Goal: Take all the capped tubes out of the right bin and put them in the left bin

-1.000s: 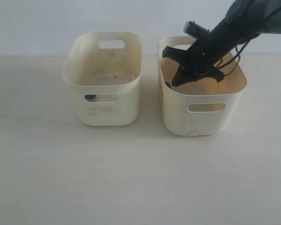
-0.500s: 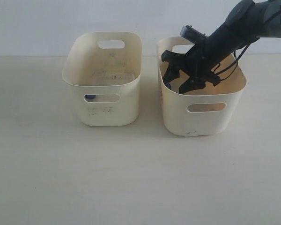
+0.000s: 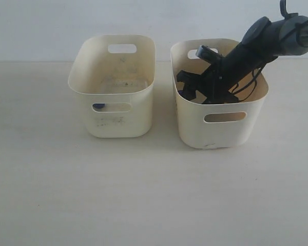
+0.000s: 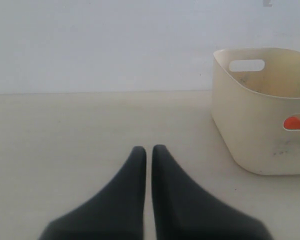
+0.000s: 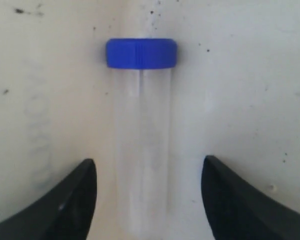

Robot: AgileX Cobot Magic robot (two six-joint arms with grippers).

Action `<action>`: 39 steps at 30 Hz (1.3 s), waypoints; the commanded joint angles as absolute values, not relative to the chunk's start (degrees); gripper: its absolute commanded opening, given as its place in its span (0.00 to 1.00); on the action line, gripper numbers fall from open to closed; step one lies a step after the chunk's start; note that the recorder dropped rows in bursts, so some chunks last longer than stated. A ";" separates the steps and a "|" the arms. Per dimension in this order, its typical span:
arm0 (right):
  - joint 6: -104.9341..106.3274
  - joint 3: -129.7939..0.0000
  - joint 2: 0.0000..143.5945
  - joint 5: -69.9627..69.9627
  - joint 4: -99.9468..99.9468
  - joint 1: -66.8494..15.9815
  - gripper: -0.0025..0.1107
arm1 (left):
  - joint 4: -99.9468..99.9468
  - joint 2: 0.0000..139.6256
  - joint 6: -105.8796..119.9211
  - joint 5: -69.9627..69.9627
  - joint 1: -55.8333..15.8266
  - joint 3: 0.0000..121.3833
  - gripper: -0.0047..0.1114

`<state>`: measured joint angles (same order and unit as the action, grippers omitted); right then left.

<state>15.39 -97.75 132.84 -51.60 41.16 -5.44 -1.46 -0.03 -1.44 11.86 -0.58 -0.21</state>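
Right hand (image 5: 149, 165), fingers apart, straddles one blue-capped tube (image 5: 141, 125) in the right bin (image 3: 223, 130); left hand (image 4: 149, 150) is pinched together. Left bin (image 3: 118, 125) shows one blue cap (image 3: 98, 107), one orange cap (image 4: 293, 123).

A pale tabletop (image 3: 143, 195) fills the frame; at upper centre the left bin (image 3: 118, 125) and right bin (image 3: 195, 130) stand side by side, slightly apart.

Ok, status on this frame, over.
Right gripper open, down in right bin, straddling blue-capped tube, not gripping. Left gripper shut, holding nothing. Nothing blocking.
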 commanded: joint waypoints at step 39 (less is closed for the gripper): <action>21.29 -97.79 136.59 -55.09 48.72 -8.03 0.54 | -1.10 0.00 -1.98 11.60 -0.56 0.00 0.08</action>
<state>21.81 -98.59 135.50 -53.56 51.25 -6.94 -1.46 -0.03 -1.44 11.86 -0.58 -0.21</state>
